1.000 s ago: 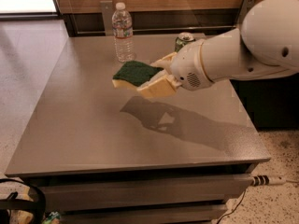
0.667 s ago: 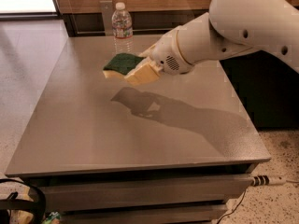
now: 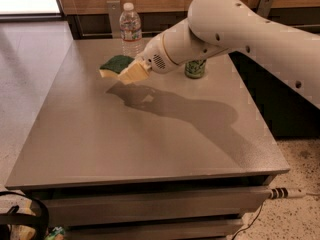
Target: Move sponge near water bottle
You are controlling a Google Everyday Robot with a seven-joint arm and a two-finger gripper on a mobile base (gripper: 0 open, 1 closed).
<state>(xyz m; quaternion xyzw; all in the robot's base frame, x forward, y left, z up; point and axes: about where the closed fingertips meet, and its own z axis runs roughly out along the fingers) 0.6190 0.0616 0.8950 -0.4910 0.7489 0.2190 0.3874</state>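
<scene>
Sponge (image 3: pixel 116 64) clamped in my gripper (image 3: pixel 131 71), upper centre of frame, airborne near water bottle (image 3: pixel 130 31); risk: a careless descent could topple it.

1 green can (image 3: pixel 195 69) on grey table (image 3: pixel 125 149) (back half).

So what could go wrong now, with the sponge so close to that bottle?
The gripper holds the sponge by one end above the table, so it might slip out early. The water bottle stands upright just behind; a nudge from sponge or arm could tip it. The arm also passes right by the green can, which might get bumped.
</scene>
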